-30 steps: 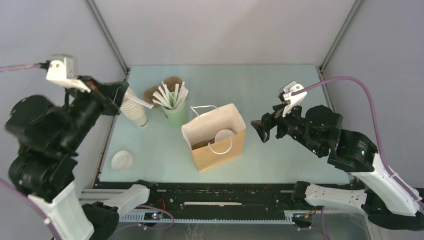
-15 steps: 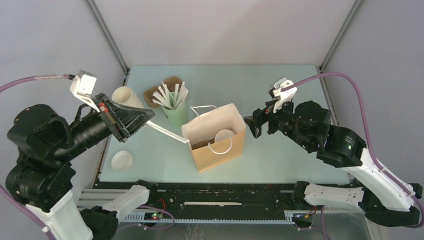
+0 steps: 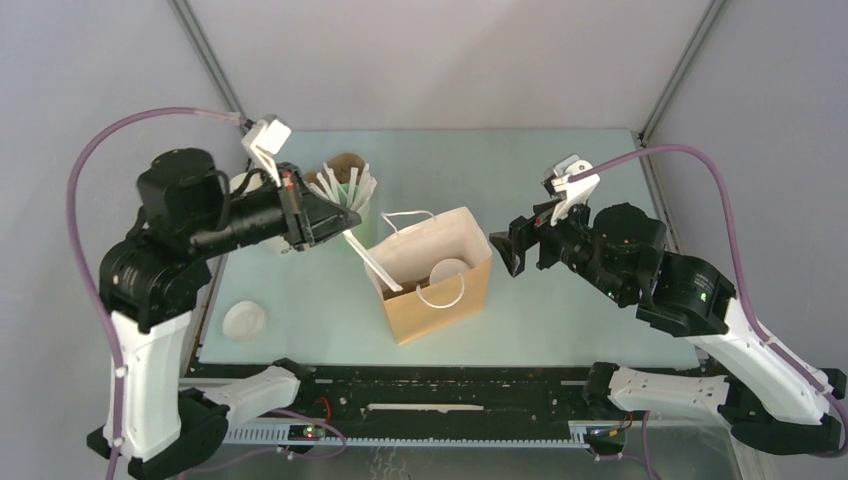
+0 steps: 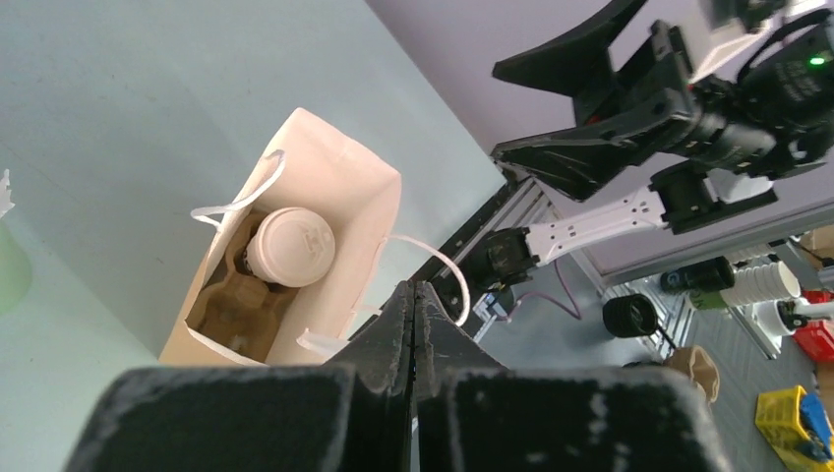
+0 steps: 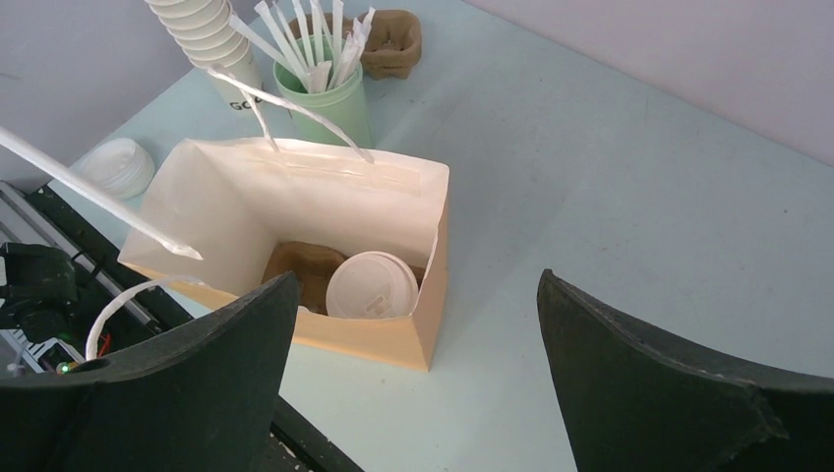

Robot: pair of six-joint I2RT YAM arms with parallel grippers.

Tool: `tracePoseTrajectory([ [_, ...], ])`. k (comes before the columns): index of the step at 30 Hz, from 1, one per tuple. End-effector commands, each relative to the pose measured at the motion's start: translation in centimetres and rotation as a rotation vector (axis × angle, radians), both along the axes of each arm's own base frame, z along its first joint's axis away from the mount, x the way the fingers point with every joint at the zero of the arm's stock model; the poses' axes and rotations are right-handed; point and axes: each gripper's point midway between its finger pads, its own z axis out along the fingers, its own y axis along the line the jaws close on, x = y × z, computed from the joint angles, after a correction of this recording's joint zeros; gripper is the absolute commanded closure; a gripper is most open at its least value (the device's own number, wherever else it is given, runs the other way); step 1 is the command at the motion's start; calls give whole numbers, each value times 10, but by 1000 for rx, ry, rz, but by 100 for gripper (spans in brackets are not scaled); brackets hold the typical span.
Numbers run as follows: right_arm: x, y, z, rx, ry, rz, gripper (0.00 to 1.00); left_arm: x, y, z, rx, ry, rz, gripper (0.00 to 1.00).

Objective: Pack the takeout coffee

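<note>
The takeout coffee (image 3: 448, 270), a cream cup under a round white lid (image 5: 372, 285), stands inside the open brown paper bag (image 3: 440, 305) in one end of a brown cardboard carrier (image 5: 300, 267). The left wrist view looks down on the lid (image 4: 290, 246) in the bag (image 4: 369, 197). My left gripper (image 3: 348, 222) is shut on a long white stick (image 3: 380, 265). It slants down to the bag's left rim, its tip (image 5: 187, 253) over the mouth. My right gripper (image 3: 507, 252) hangs open just right of the bag, nothing between its fingers (image 5: 197, 374).
A pale green cup of white sticks (image 5: 334, 98) and a tall stack of cream cups (image 5: 207, 29) stand behind the bag, with a brown carrier (image 5: 393, 44) further back. Loose white lids (image 3: 244, 320) lie at the front left. The bag's white handles (image 4: 438, 270) stick up.
My left arm has swung from the far left towards the middle, carrying the white stick until its tip reaches the bag's mouth. The right gripper edged slightly closer to the bag.
</note>
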Motion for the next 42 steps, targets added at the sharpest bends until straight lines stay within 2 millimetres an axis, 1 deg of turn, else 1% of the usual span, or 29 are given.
tracePoseTrajectory([
  [1, 0, -7, 3, 32, 6, -34, 0, 16, -7, -20, 78, 25, -11, 100],
  [5, -1, -8, 0, 34, 16, -33, 0, 29, -15, -52, 183, 93, -12, 100],
  [12, -2, -10, -3, 29, 23, -36, 0, 51, -38, -97, 330, 149, -13, 100],
  [14, -2, -10, -5, 26, 24, -36, 1, 58, -44, -114, 392, 175, -7, 100],
  [18, -3, -11, -7, 18, 30, -35, 0, 66, -51, -143, 503, 215, 2, 100],
  [21, -4, -13, -8, 18, 33, -36, 0, 71, -55, -154, 538, 222, 11, 100],
  [25, -6, -16, -9, 16, 35, -37, 0, 74, -63, -162, 543, 234, 0, 100],
  [29, -7, -19, -11, 10, 38, -39, 0, 74, -73, -172, 568, 252, -32, 100],
  [32, -8, -20, -12, 13, 43, -40, 0, 71, -76, -181, 605, 272, -58, 100],
  [36, -10, -21, -14, 16, 50, -42, 0, 75, -70, -193, 676, 282, -43, 100],
  [39, -10, -22, -15, 17, 53, -43, 0, 79, -66, -197, 713, 277, -28, 99],
  [40, -10, -21, -15, 19, 54, -41, 0, 81, -65, -197, 723, 274, -21, 98],
  [42, -10, -20, -15, 19, 55, -38, 0, 87, -61, -199, 761, 274, 7, 90],
])
